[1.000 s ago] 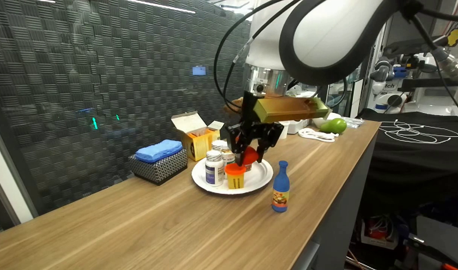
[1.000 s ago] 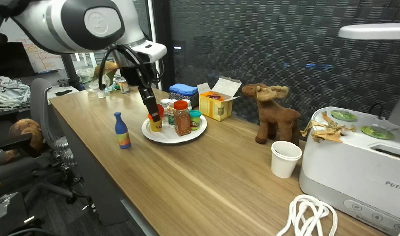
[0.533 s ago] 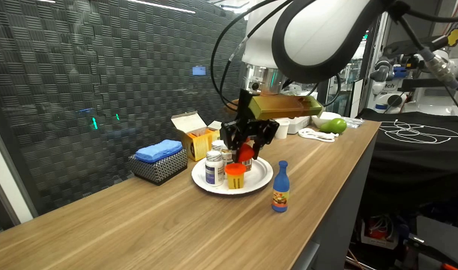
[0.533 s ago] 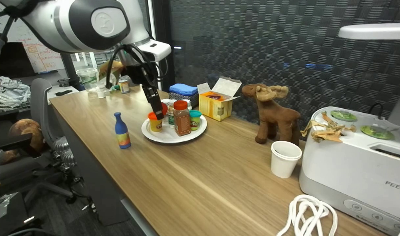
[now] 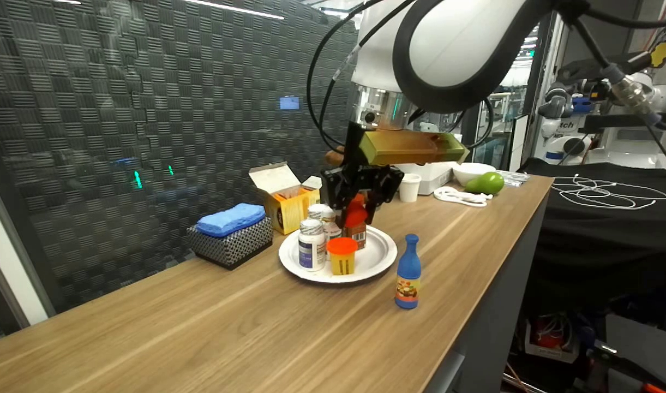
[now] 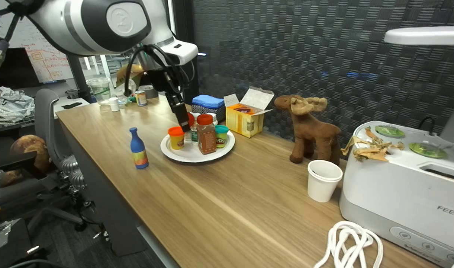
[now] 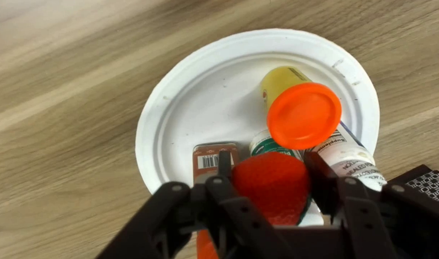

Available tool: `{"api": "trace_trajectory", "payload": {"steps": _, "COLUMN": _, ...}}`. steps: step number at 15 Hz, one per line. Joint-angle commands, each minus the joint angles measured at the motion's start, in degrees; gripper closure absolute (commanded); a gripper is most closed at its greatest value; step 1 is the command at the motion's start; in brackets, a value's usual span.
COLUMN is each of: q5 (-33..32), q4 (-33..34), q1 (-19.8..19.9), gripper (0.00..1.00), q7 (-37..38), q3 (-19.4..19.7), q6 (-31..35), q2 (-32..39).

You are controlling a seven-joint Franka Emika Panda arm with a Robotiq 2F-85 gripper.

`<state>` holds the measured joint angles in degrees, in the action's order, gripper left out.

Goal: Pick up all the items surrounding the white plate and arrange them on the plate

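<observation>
My gripper (image 5: pixel 355 222) is shut on a rounded red piece (image 7: pixel 271 180), with dark green along one side, held above the white plate (image 7: pixel 208 100). In the wrist view a finger flanks it on each side. Standing on the plate are an orange-lidded yellow tub (image 5: pixel 342 264), white bottles such as this white bottle (image 5: pixel 311 254), a red-capped brown jar (image 6: pixel 206 139) and a teal-lidded tub (image 6: pixel 221 137). The green-labelled bottle (image 7: pixel 271 145) is partly hidden behind the red piece. Off the plate, a blue bottle (image 5: pixel 407 278) stands upright on the table in both exterior views.
A grey patterned box (image 5: pixel 232 243) with a blue cloth on top and an open yellow carton (image 6: pixel 245 121) stand behind the plate. Farther along are a brown toy moose (image 6: pixel 312 130), white paper cups (image 6: pixel 323 182), a white cord (image 6: pixel 347 238) and a white appliance (image 6: pixel 401 190).
The gripper has risen a little with the red piece in it, moving away from above the orange-lidded tub toward the red-capped jar. Items on the plate and the blue bottle have stayed put.
</observation>
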<state>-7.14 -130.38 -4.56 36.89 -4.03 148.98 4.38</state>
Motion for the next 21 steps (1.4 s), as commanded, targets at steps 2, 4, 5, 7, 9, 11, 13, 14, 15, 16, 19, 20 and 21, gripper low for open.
{"api": "trace_trajectory", "payload": {"steps": 2, "q5": 1.2, "q4": -0.5, "q1": -0.3, "gripper": 0.37, "q7": -1.2, "q3": 0.7, "q6": 0.2, "q2": -1.5}}
{"api": "trace_trajectory", "payload": {"steps": 4, "q5": 1.4, "q4": -0.6, "q1": -0.3, "gripper": 0.16, "q7": -1.5, "q3": 0.7, "q6": 0.4, "q2": -1.6}}
{"api": "trace_trajectory", "payload": {"steps": 5, "q5": 1.5, "q4": -0.7, "q1": -0.3, "gripper": 0.07, "q7": -1.6, "q3": 0.7, "q6": 0.6, "q2": -1.6}}
{"api": "trace_trajectory", "payload": {"steps": 7, "q5": 1.6, "q4": -0.7, "q1": -0.3, "gripper": 0.00, "q7": -1.7, "q3": 0.6, "q6": 0.7, "q2": -1.7}}
{"api": "trace_trajectory", "payload": {"steps": 9, "q5": 1.7, "q4": -0.7, "q1": -0.4, "gripper": 0.00, "q7": -1.8, "q3": 0.6, "q6": 0.8, "q2": -1.7}}
{"api": "trace_trajectory", "payload": {"steps": 11, "q5": 1.6, "q4": -0.7, "q1": -0.4, "gripper": 0.00, "q7": -1.8, "q3": 0.5, "q6": 0.9, "q2": -1.8}}
{"api": "trace_trajectory", "payload": {"steps": 13, "q5": 1.4, "q4": -0.8, "q1": -0.5, "gripper": 0.00, "q7": -1.3, "q3": 0.5, "q6": 0.4, "q2": -2.3}}
{"api": "trace_trajectory", "payload": {"steps": 14, "q5": -0.1, "q4": -0.8, "q1": -0.7, "gripper": 0.00, "q7": -0.1, "q3": 0.6, "q6": -0.5, "q2": -3.0}}
{"api": "trace_trajectory", "payload": {"steps": 15, "q5": -1.7, "q4": -0.9, "q1": -0.8, "gripper": 0.00, "q7": 1.3, "q3": 0.8, "q6": -1.6, "q2": -3.6}}
{"api": "trace_trajectory", "payload": {"steps": 16, "q5": -4.0, "q4": -1.2, "q1": -0.9, "gripper": 0.00, "q7": 3.3, "q3": 1.0, "q6": -2.7, "q2": -4.6}}
{"api": "trace_trajectory", "payload": {"steps": 19, "q5": -10.9, "q4": -2.7, "q1": -0.7, "gripper": 0.00, "q7": 9.0, "q3": 0.3, "q6": -8.5, "q2": -8.6}}
{"api": "trace_trajectory", "payload": {"steps": 20, "q5": -12.5, "q4": -3.2, "q1": -0.5, "gripper": 0.00, "q7": 10.6, "q3": -0.3, "q6": -11.4, "q2": -10.0}}
{"api": "trace_trajectory", "payload": {"steps": 21, "q5": -11.9, "q4": -3.8, "q1": -0.5, "gripper": 0.00, "q7": 10.9, "q3": -1.1, "q6": -14.1, "q2": -11.5}}
